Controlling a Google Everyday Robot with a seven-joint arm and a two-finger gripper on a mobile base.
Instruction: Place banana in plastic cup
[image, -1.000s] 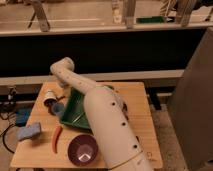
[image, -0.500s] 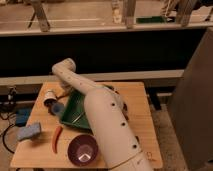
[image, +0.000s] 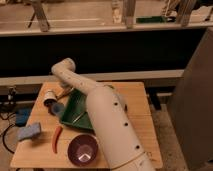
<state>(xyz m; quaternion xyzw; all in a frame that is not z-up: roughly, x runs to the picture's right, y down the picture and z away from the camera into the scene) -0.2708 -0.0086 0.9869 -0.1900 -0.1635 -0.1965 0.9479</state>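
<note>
Compared with the earlier frames, the arm's elbow (image: 65, 70) sits slightly farther right. The forearm slopes up and left at much the same angle, and the objects on the table (image: 137, 107) show no shift.

1. Gripper position. The gripper (image: 59, 96) is low at the table's left rear, between the pale cup (image: 48, 95) and the green tray (image: 72, 111). Whether it is open or clamped cannot be told from this view.

2. Task object. A small yellowish shape, judged to be the banana (image: 63, 92), lies at the gripper tip, just beside the pale cup. It cannot be confirmed whether it is held or resting.

3. Receptacles. A blue cup (image: 56, 108) stands just in front of the pale cup. Which of the two is the plastic cup cannot be determined.

4. Reason for the posture. The arm reaches diagonally across the tray, probably so that the wrist descends steeply near the cup mouths. A steep approach would keep the release short and the cups undisturbed.

5. Other items. The red pepper (image: 56, 139), purple bowl (image: 82, 149) and blue sponge (image: 29, 131) lie well apart at the front.
</note>
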